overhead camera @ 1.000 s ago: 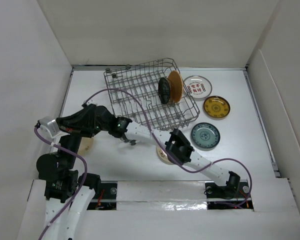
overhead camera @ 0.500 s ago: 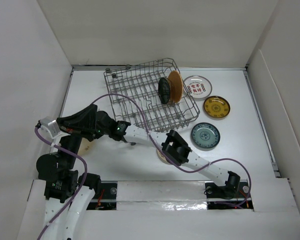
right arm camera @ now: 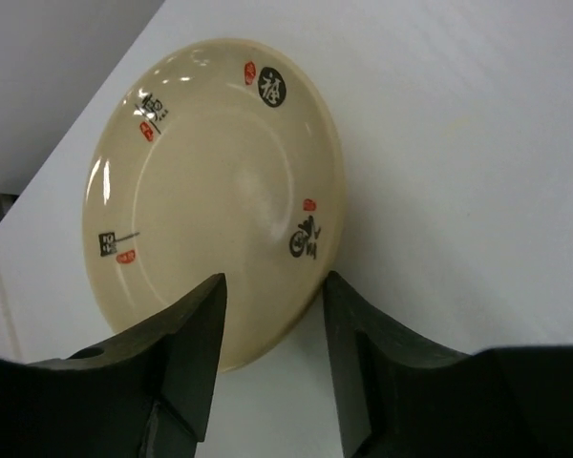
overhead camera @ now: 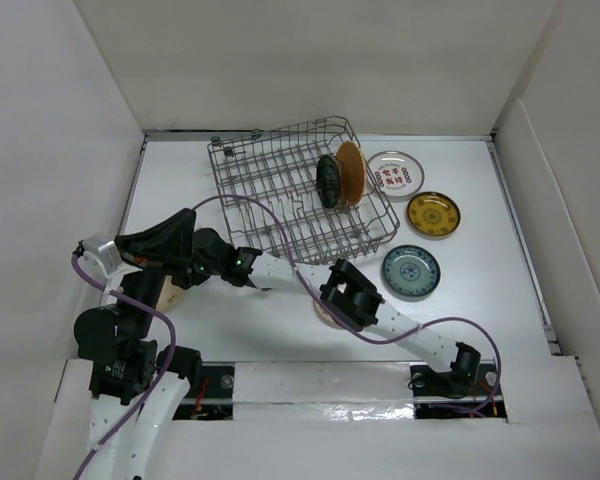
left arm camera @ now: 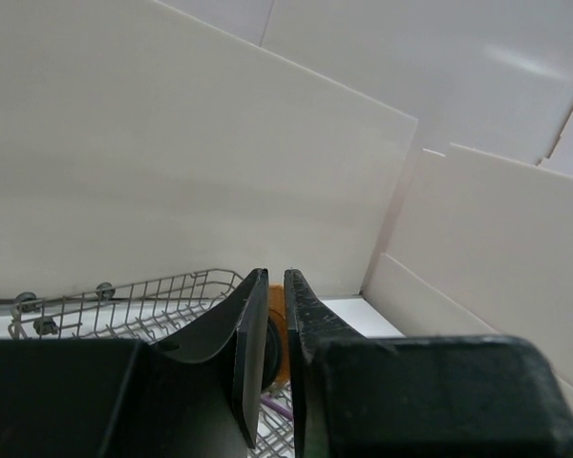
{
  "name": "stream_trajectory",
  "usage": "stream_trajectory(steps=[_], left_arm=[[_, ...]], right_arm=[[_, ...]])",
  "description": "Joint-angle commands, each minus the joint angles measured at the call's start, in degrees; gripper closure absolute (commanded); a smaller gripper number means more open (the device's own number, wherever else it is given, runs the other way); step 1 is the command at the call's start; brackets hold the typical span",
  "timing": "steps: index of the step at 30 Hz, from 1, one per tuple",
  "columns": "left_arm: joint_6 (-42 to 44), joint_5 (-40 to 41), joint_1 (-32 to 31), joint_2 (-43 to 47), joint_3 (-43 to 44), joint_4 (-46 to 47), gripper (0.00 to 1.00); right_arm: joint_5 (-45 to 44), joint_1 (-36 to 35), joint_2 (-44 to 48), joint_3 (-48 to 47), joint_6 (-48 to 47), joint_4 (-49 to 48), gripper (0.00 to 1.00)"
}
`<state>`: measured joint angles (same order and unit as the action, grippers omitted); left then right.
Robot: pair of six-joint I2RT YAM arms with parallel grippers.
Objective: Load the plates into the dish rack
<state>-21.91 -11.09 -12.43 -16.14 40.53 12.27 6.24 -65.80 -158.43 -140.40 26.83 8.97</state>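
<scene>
At the far left of the overhead view, a pale plate lies on the table, mostly hidden under the right arm. That arm stretches leftward, and the left gripper is held high, just left of the dish rack. In its wrist view the left gripper has its fingers drawn to a thin slit with nothing between them, pointing over the rack at the back wall. The rack sits at the back centre of the table. A black plate and an orange-brown plate stand on edge, side by side, in its right part. At the far left, the right gripper is lowered over the pale cream plate lying flat. Its wrist view shows the right gripper partly open, with the cream plate's near rim between the fingers. To the right of the rack, a white plate with red marks, a yellow plate and a teal plate lie flat on the table.
</scene>
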Motion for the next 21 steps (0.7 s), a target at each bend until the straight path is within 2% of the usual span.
stream_trajectory(steps=[1,2,4,5,6,9,18,21], left_arm=[[0.9,0.6,-0.4,1.1,0.2,3.0,0.89],[1.3,1.0,-1.2,0.8,1.2,2.3,0.89],[1.9,1.2,-1.8,1.5,1.3,1.7,0.89],[1.9,1.4,-1.8,1.8,1.0,2.0,0.89],[1.9,1.7,-1.8,2.2,0.7,2.6,0.88],[2.7,3.3,-1.8,2.3,0.7,1.7,0.88],[3.7,5.2,-1.8,3.9,-1.8,2.0,0.87],[4.1,5.6,-1.8,3.8,-2.0,2.1,0.87]], right_arm=[[5.3,-0.1,2.1,3.3,2.5,0.2,0.53],[6.8,-0.1,2.1,4.1,3.0,-0.5,0.55],[7.6,-0.1,3.2,6.0,3.8,-2.9,0.73],[7.4,-0.1,3.2,7.1,3.8,-3.6,0.74],[6.8,-0.1,4.0,8.5,3.9,-3.8,0.83],[5.1,-0.1,5.7,9.5,3.8,-5.3,1.0],[3.1,-0.1,16.7,20.2,3.1,-17.3,1.0],[2.0,-0.1,22.4,26.7,3.8,-22.5,1.0]])
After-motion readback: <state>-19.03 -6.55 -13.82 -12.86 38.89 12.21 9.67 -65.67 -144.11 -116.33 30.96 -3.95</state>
